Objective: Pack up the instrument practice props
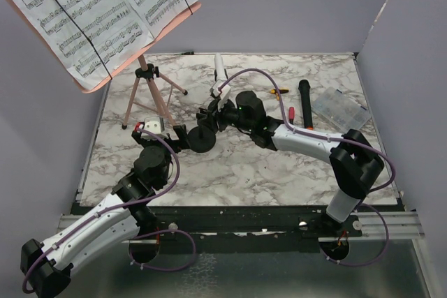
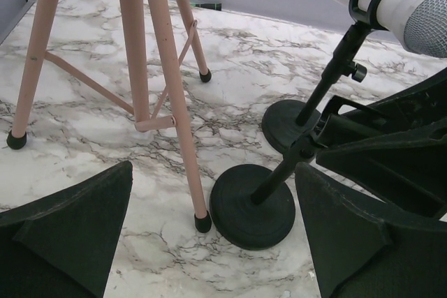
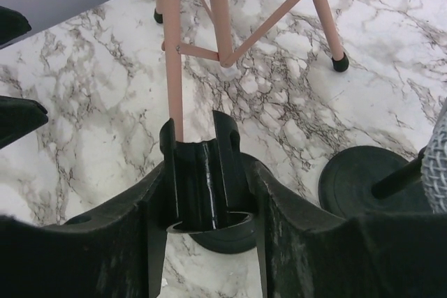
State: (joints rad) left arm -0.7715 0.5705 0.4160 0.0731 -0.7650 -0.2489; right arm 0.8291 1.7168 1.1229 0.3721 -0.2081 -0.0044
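From above, the right gripper [image 1: 210, 116] was extended across to the empty black round-based holder [image 1: 202, 141], which stood just beside the pink tripod music rest [image 1: 149, 95]. The crowding probably made it the first thing to clear.

In the left wrist view, the left gripper [image 2: 213, 169] gaped wide, holding nothing. The white microphone [image 2: 412, 19] sat clipped in the second black holder [image 2: 290, 127].

In the right wrist view, the fingers [image 3: 300, 242] clenched the holder's U-shaped clip [image 3: 206, 186], likely for a balanced lift.
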